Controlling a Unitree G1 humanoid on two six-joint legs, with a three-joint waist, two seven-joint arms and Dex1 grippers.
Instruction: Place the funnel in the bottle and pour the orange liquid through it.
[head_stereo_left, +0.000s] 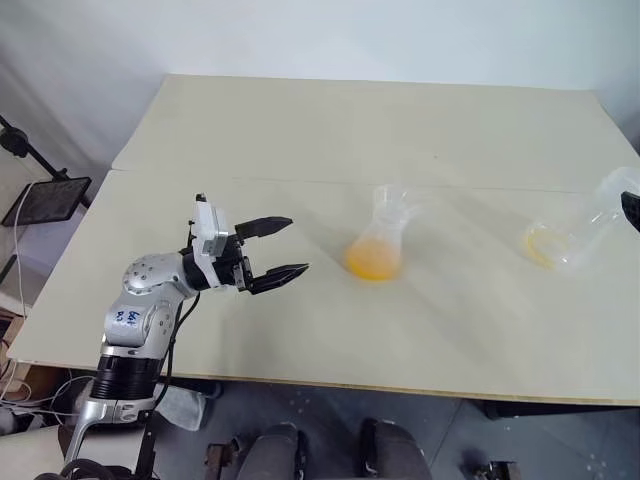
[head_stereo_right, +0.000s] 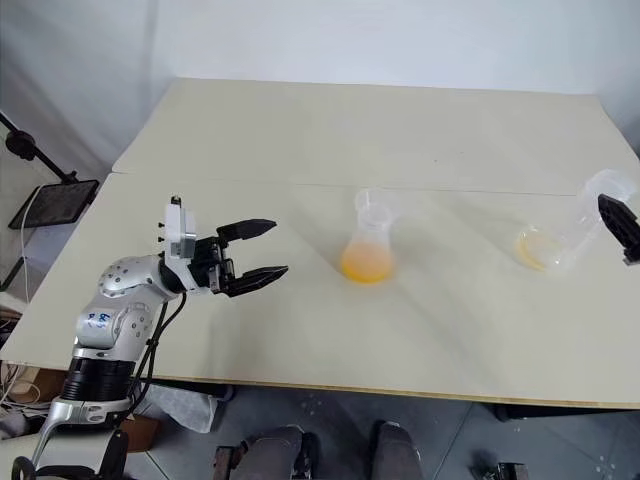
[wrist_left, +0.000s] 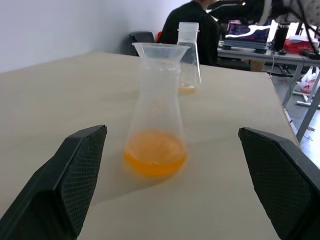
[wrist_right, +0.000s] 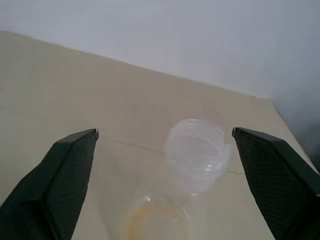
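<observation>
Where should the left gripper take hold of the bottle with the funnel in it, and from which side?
Best at the lower neck of the bottle, just under the funnel. The bottle stands upright and narrows there, while its base, holding the orange liquid, looks too broad. The left gripper is open, level, and already faces it, so approach sideways from the robot's left.

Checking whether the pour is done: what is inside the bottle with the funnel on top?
The bottle holds a pool of orange liquid at its base, and the funnel sits in its neck. How far the funnel's spout reaches inside cannot be made out.
</observation>
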